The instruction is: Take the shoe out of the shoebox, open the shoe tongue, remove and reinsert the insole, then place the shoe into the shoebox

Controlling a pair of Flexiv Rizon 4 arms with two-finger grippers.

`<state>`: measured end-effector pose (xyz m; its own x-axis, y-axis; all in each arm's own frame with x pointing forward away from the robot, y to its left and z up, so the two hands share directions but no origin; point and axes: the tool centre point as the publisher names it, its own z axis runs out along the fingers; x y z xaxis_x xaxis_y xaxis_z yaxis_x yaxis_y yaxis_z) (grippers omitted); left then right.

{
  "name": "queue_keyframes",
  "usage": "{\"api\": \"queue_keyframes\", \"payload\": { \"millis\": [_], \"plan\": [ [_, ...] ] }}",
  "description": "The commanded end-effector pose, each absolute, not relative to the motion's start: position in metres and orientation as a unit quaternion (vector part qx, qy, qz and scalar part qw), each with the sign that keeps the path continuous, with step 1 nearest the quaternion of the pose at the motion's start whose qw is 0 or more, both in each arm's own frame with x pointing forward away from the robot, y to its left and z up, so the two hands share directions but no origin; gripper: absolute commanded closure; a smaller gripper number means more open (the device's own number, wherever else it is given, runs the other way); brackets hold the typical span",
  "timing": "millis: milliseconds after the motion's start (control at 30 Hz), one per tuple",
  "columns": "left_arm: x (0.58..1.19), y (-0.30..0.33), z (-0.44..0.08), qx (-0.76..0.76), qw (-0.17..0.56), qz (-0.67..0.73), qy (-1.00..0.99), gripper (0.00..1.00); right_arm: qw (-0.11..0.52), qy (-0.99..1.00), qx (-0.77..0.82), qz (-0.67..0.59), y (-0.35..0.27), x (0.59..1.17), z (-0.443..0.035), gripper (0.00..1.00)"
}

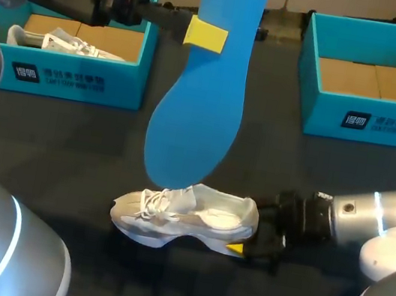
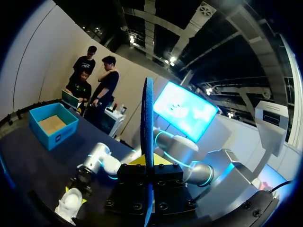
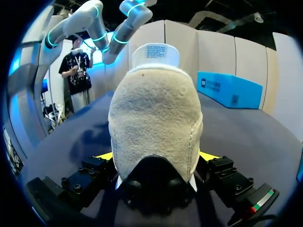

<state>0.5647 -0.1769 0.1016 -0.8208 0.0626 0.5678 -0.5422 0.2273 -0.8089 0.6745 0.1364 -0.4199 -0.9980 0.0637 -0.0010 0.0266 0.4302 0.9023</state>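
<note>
Jaws of my left gripper [image 1: 205,34] clamped the blue insole [image 1: 195,121] above the white shoe [image 1: 184,219]; my right gripper [image 1: 244,245] squeezed its heel on the table [image 1: 315,175].

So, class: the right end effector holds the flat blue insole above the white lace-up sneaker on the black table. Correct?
No: the left end effector holds the flat blue insole above the white lace-up sneaker on the black table, as the head view shows.

Shoebox [image 1: 116,90] txt: not legible.
</note>
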Motion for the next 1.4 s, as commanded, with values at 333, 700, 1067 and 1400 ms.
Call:
{"api": "queue_keyframes", "payload": {
  "millis": [333, 700, 1067, 1400],
  "plan": [
    [0.565, -0.179, 0.101, 0.161, 0.252, 0.600, -0.742, 1.00, 0.017, 0.928, 0.028, 0.372, 0.116, 0.675, -0.384, 0.00],
    [0.565, -0.179, 0.101, 0.161, 0.252, 0.600, -0.742, 1.00, 0.012, 0.970, 0.038, 0.238, 0.110, 0.672, -0.354, 0.00],
    [0.565, -0.179, 0.101, 0.161, 0.252, 0.600, -0.742, 1.00, -0.018, 0.990, 0.046, 0.129, 0.106, 0.673, -0.338, 0.00],
    [0.565, -0.179, 0.101, 0.161, 0.252, 0.600, -0.742, 1.00, 0.012, 0.998, 0.049, 0.048, 0.117, 0.665, -0.319, 0.00]
  ]
}}
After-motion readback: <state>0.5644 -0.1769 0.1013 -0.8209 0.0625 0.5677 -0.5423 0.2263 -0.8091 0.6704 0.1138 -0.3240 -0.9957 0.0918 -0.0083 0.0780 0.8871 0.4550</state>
